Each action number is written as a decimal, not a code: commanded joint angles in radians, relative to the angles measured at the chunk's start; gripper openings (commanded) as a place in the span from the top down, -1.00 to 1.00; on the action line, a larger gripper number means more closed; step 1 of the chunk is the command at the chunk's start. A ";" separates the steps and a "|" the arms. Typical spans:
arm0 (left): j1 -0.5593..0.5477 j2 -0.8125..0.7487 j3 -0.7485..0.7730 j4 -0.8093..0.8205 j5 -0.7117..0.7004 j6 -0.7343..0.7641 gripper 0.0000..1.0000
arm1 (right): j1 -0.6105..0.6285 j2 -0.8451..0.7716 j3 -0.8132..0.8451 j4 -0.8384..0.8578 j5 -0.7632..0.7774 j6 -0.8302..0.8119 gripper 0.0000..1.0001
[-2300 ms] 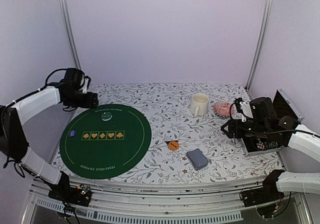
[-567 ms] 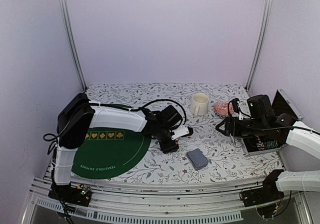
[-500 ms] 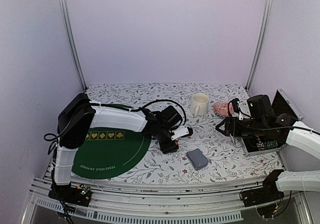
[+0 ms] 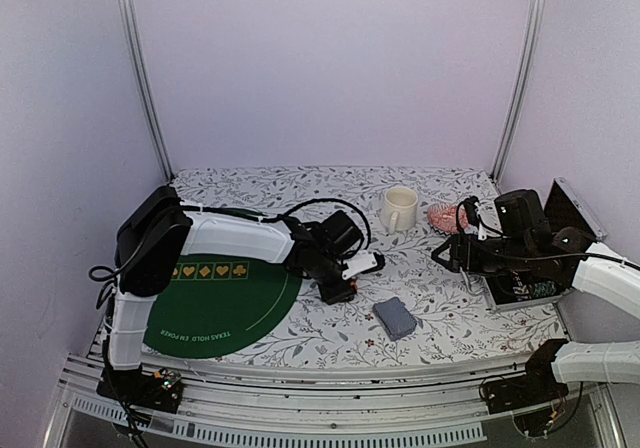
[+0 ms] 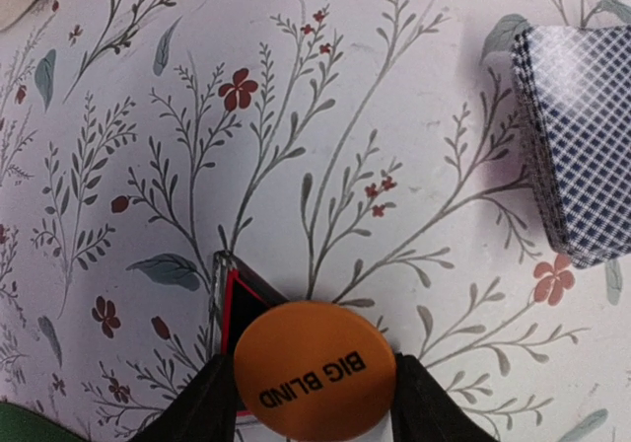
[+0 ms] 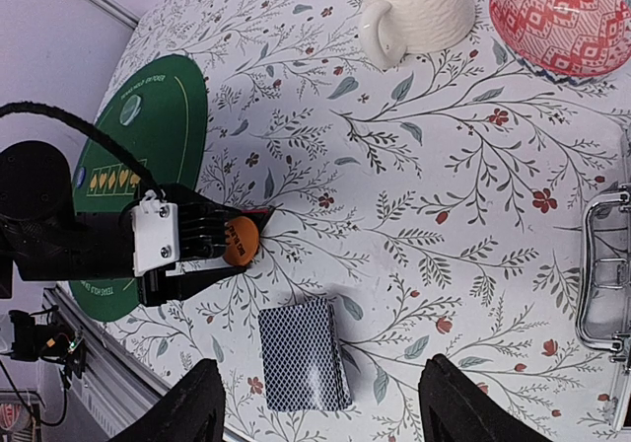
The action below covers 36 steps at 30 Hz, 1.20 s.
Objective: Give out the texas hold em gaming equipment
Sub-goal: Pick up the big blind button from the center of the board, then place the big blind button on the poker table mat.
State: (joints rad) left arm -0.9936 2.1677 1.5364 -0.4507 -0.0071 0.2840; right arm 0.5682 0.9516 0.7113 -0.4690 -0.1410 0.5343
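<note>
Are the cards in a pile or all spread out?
In a pile. The playing cards sit as one neat stack, backs up, on the flowery table.

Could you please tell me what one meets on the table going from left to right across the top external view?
Green felt mat → left gripper, closed on the orange button → cream mug → red-patterned dish → open case. I left out the card deck because it lies level with the mug.

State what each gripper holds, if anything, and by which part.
Left gripper: orange button, jaws on its opposite edges. Right gripper: nothing, jaws open.
</note>
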 commanded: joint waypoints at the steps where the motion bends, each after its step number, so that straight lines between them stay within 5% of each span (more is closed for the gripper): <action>1: 0.015 0.011 -0.008 -0.024 0.026 -0.008 0.06 | -0.004 -0.020 -0.013 -0.003 0.017 -0.008 -0.39; 18: 0.027 -0.081 -0.027 -0.039 0.113 -0.040 0.60 | -0.003 -0.030 -0.016 -0.009 0.027 -0.005 -0.40; 30: 0.067 -0.189 -0.130 -0.017 0.121 -0.094 0.64 | -0.004 -0.039 -0.012 -0.014 0.039 -0.011 -0.40; 36: 0.092 -0.247 -0.194 -0.020 0.158 -0.091 0.48 | -0.004 -0.034 -0.014 -0.011 0.042 -0.016 -0.41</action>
State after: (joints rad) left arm -0.9188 1.9644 1.3754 -0.4736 0.1177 0.2035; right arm 0.5682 0.9237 0.7074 -0.4717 -0.1135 0.5327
